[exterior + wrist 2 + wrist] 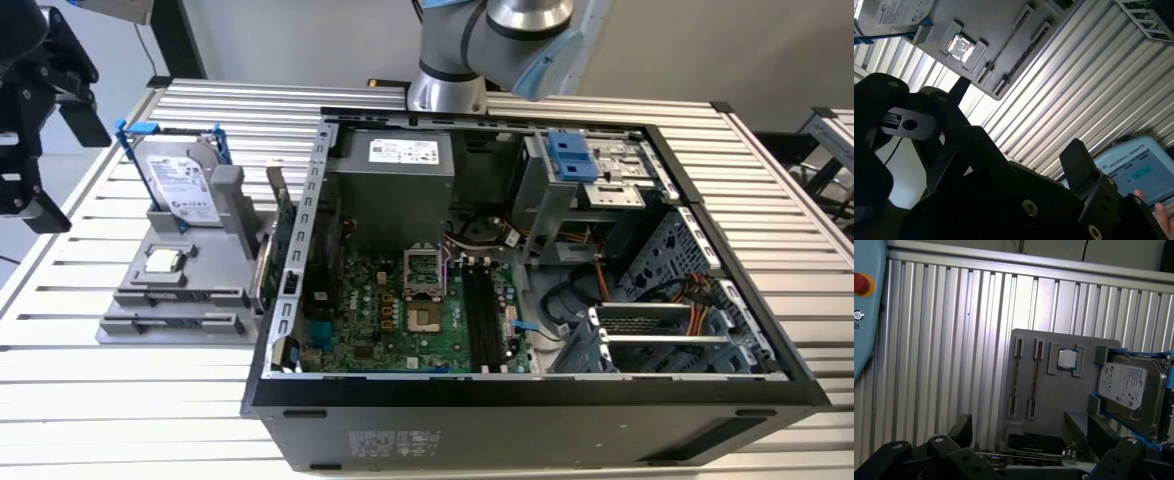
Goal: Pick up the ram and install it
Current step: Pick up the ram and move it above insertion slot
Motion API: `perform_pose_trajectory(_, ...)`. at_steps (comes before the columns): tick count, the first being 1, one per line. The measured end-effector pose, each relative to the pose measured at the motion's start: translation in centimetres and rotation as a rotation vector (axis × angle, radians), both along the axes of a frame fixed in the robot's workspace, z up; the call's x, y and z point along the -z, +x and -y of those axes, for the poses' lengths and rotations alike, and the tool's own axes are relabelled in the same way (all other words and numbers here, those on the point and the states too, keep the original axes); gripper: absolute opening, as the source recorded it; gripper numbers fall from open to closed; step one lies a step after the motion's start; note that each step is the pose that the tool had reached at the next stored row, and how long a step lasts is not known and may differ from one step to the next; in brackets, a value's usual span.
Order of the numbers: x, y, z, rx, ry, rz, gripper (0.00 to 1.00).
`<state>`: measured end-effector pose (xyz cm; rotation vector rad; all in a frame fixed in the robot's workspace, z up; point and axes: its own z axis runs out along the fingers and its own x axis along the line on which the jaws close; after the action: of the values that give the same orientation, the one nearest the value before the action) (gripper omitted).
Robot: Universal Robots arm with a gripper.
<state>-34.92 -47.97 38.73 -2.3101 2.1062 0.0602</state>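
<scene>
Exterior view gave the slatted desk (120, 400) and open PC case (534, 420) w/ motherboard (387, 320). Both wrist views gave the grey tray (1054, 400) w/ hard drive (1126, 387), ram (1016, 377) edge-on in its slots, and chip (1067, 359); second wrist view added a pendant (1134, 167) and a hand (1161, 215) by it. Pincer (1032, 424) hung clear of the tray, fingers wide apart, gripping nothing, touching nothing, ram incl.
</scene>
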Motion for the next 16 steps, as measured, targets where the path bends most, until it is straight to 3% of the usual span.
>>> perform_pose_trajectory(1,0.00,0.00,0.00,0.000,0.0000,0.0001,0.00)
perform_pose_trajectory(13,0.00,0.00,0.00,0.000,0.0000,0.0001,0.00)
perform_pose_trajectory(14,0.00,0.00,0.00,0.000,0.0000,0.0001,1.00)
perform_pose_trajectory(16,0.00,0.00,0.00,0.000,0.0000,0.0000,1.00)
